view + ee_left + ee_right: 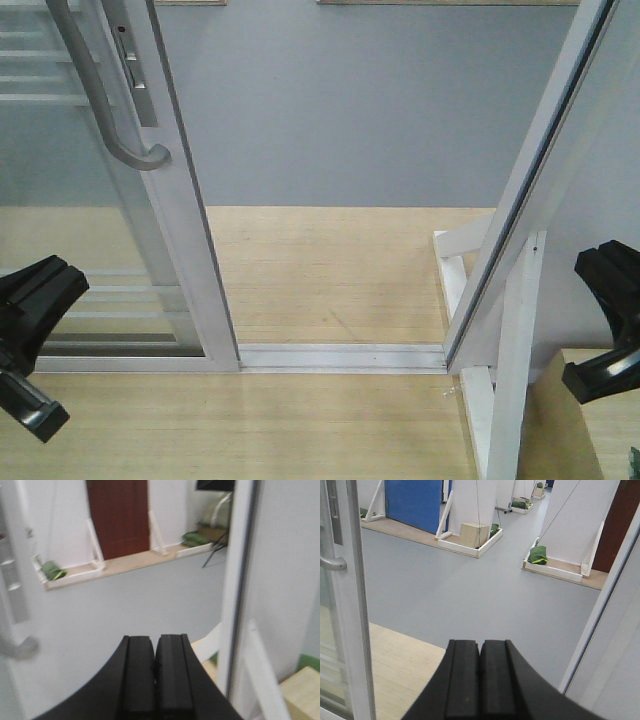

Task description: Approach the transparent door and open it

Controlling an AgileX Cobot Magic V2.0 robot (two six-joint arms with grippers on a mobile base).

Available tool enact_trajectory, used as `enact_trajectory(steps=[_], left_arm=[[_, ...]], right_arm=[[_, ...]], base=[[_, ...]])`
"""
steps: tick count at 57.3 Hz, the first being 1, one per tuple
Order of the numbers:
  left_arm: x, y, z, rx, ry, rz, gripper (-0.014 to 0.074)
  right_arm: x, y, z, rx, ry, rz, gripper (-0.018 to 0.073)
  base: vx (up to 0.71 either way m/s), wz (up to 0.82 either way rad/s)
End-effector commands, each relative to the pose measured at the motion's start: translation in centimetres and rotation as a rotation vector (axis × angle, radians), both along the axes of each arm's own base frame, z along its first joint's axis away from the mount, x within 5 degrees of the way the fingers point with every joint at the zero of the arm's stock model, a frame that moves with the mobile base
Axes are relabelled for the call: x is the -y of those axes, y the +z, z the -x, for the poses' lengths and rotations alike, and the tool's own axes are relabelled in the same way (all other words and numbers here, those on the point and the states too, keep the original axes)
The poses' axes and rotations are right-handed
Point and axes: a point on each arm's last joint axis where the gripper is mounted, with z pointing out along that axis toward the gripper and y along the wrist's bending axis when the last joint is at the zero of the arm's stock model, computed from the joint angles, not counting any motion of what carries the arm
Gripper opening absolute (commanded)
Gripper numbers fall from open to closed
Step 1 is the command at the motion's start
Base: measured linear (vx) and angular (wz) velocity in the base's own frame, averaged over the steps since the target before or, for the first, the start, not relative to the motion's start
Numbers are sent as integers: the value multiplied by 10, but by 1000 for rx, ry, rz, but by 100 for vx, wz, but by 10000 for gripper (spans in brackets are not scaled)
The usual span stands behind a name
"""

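At the left side of the front view stood the transparent door (150, 250), its grey handle (100, 100) in the upper left corner, and a wide gap lay between its frame and the slanted white post (540, 170) at the right. The door seemed already slid open, so the opening step looked nearly finished. The left gripper (155, 672) and the right gripper (480, 677) were both closed tight and held nothing, and neither touched the handle. Any next move would probably only need the arms kept clear of the frame.
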Motion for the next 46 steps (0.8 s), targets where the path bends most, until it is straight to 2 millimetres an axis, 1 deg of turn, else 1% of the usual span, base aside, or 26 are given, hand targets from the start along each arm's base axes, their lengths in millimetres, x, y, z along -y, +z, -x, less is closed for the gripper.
enact_trajectory(steps=[1,7,31,37,42,46], left_arm=[[8,18,3,79,-101,83,-6],[11,20,6,104,-151,94,-6],[8,21,4,103,-113,102,-6],[2,27,0,160,-33,154,-6],[-10,36,-2,292,96,210,-6],[-16,36,-2,377,183,203,-6]], right_arm=[[0,16,-2,99,-5,-29,-8],[0,16,-2,99,-5,-29,-8],[0,16,-2,99,-5,-29,-8],[0,16,-2,99,-5,-29,-8],[0,16,-2,99,-5,-29,-8],[0,16,-2,99,-5,-29,-8]], base=[[0,0],[0,0],[0,0],[0,0],[0,0],[0,0]])
